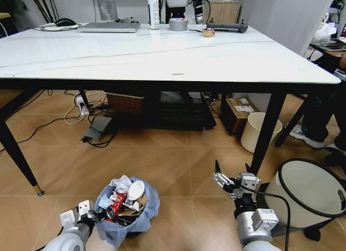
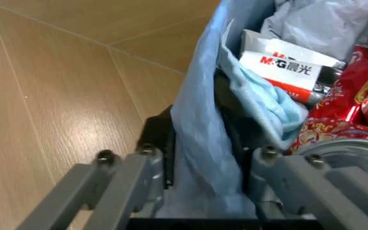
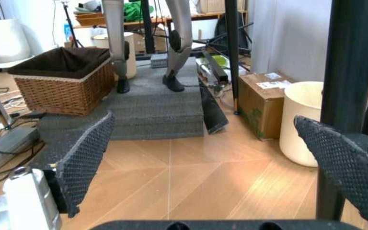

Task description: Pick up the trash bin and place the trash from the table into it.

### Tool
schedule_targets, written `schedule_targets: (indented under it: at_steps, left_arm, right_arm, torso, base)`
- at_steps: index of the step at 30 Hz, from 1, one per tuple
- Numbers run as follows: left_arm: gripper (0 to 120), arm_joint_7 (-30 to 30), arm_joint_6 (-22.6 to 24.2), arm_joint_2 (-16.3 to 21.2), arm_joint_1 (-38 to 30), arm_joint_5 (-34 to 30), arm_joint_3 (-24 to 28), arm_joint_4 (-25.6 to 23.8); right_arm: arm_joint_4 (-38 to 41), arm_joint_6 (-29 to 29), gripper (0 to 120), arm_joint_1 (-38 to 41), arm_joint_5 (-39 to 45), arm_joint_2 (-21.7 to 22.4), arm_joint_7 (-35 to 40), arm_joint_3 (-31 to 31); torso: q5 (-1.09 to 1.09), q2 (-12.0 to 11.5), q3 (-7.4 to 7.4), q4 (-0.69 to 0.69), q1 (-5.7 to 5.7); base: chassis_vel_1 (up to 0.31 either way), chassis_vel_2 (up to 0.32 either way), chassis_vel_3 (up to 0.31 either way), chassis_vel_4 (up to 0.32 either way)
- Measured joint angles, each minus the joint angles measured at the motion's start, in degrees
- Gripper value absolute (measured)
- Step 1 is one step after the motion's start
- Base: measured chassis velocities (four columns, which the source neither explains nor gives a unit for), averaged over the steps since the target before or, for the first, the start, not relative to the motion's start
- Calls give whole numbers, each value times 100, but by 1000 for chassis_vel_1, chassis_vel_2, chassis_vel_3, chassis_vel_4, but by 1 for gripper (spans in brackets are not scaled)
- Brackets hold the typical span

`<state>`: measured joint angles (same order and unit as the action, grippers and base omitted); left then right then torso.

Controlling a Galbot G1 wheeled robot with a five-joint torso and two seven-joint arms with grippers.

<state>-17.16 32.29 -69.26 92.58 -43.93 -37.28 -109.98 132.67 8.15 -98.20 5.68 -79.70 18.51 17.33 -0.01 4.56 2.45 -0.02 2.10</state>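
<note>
Trash bin (image 1: 128,207) rim between left gripper's opening fingers, open floor around

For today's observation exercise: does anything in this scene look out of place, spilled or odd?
Nothing is spilled. The bin sits upright on the floor, its blue bag bunched over the rim, with trash heaped inside. The left gripper is opening around its rim; the right gripper is open and empty. One small brownish scrap lies on the table.

trash bin (image 1: 127,221) base behind bag
</note>
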Motion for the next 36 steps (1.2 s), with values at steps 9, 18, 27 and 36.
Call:
schedule_targets:
  at_steps: [9,18,27,36]
  left_arm:
    - [57,-66,-60,-2,-20,10,33,-40]
    - [92,-49,-192,21,59,183,-43,-224]
    - [100,-6,-315,-24,306,430,-179,-600]
    - [100,-24,-377,-52,417,789,-374,-1097]
  right_arm:
    - [-15,-2,100,9,2,17,-3,-12]
    - [-21,-3,100,49,41,32,-2,-6]
    - [-5,45,100,75,194,41,70,-6]
    - [27,167,100,98,312,27,196,29]
  torso:
    - [0,1,1,0,0]
    - [2,2,2,0,0]
    - [1,3,2,0,0]
    - [1,3,2,0,0]
  base:
    - [0,0,0,0]
    - [0,0,0,0]
    - [0,0,0,0]
    - [0,0,0,0]
